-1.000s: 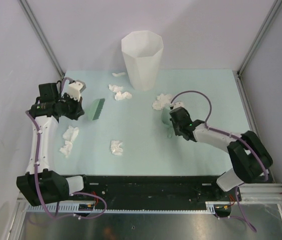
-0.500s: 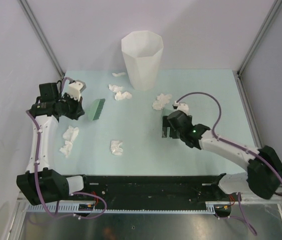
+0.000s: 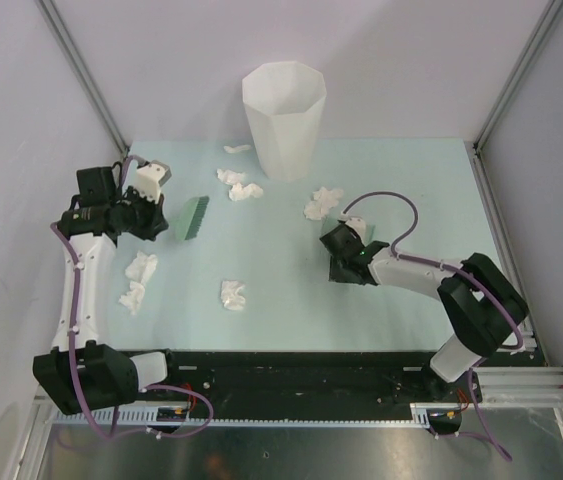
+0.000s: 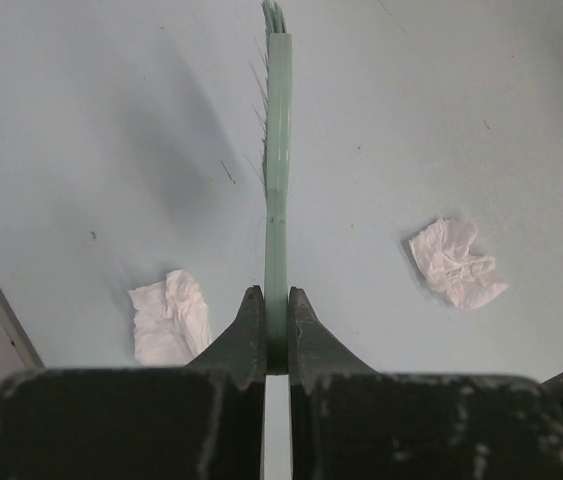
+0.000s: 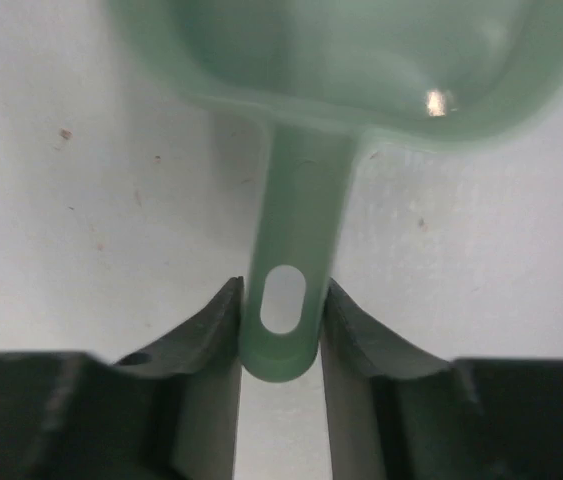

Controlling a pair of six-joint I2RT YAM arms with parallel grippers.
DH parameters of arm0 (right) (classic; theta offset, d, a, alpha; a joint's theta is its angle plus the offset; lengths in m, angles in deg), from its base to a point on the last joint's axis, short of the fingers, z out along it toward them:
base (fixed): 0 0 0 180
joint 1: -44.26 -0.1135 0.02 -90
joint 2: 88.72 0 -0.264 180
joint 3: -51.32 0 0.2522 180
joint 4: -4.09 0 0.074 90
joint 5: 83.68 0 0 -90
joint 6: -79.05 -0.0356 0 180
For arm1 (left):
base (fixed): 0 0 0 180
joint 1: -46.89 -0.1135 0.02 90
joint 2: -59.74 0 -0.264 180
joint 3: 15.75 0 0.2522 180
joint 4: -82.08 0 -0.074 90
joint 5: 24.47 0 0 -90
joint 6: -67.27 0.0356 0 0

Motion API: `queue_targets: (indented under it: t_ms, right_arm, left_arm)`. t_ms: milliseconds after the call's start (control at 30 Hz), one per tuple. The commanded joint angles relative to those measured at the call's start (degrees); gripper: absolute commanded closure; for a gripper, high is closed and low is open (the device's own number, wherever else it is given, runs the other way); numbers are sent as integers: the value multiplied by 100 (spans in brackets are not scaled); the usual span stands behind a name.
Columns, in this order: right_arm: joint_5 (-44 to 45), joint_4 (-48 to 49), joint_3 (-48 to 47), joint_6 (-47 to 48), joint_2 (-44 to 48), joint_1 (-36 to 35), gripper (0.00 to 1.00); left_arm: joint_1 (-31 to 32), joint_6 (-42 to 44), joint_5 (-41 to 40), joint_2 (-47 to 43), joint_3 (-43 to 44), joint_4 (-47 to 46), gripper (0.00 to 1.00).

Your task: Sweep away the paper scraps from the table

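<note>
Several crumpled white paper scraps lie on the pale green table (image 3: pixel 411 180): one (image 3: pixel 323 203) just beyond my right gripper, a pair (image 3: pixel 239 186) by the bin, one (image 3: pixel 233 294) near the front, and a cluster (image 3: pixel 139 278) at the left. My left gripper (image 3: pixel 161 220) (image 4: pixel 276 295) is shut on the thin handle of a green brush (image 3: pixel 193 217) (image 4: pixel 278 150), with scraps (image 4: pixel 169 317) (image 4: pixel 456 262) on either side of it. My right gripper (image 3: pixel 341 258) (image 5: pixel 281 285) is closed against both sides of the handle of a green dustpan (image 5: pixel 361 60), which is hidden under it from above.
A tall white faceted bin (image 3: pixel 283 120) stands at the back centre of the table. A small scrap (image 3: pixel 237 149) lies left of it. Grey walls and metal posts enclose the table on three sides.
My right gripper opened, dropped over the dustpan handle and closed in on it, while that arm's elbow swung out and back. The left arm and brush have not moved.
</note>
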Motion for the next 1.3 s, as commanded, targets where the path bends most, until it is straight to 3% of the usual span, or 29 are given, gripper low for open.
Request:
queue_targets:
  t_ms: [0,33,67,100,333,467,633,733,900,1133,1233,1267]
  right_arm:
    - [147,42,-193,104,79,45,77]
    - [182,-72,-193,140,132,36,83]
    - [260,-151,-193,192,211,27,95]
    - [261,-230,-193,236,255,10,100]
    - [59,-425,-211,1185,852,-517,100]
    - [147,-591,-316,1370,1064,-649,100]
    - [182,-635,-474,1607,1099,-649,100]
    - [156,-618,-527,1660,1055,-667,100]
    - [191,-618,-527,1722,888,-728,100]
    - [384,-855,-527,1740,932,-816,100]
    - [393,-890,-527,1652,1072,-808,100]
    - [384,-908,-527,1634,1116,-808,100]
  left_arm:
    - [-27,70,-133,-199,-42,-185,100]
    - [-27,78,-247,-200,-42,-185,100]
    - [-27,44,-292,-200,-42,-185,100]
    - [-27,35,-344,-208,-33,-176,100]
    - [-18,-10,-1740,-436,11,-176,100]
    - [-27,420,-3758,-761,-462,-167,100]
    - [-27,895,-4668,-1192,-719,438,100]
    - [-105,1175,-5740,-1333,-1157,527,100]
    - [-290,1099,-5453,-1133,-1800,510,100]
    - [-106,309,-3766,-316,-1766,518,100]
    - [411,-52,-2957,-95,-1440,553,100]
    - [587,-105,-2346,-51,-1283,606,100]
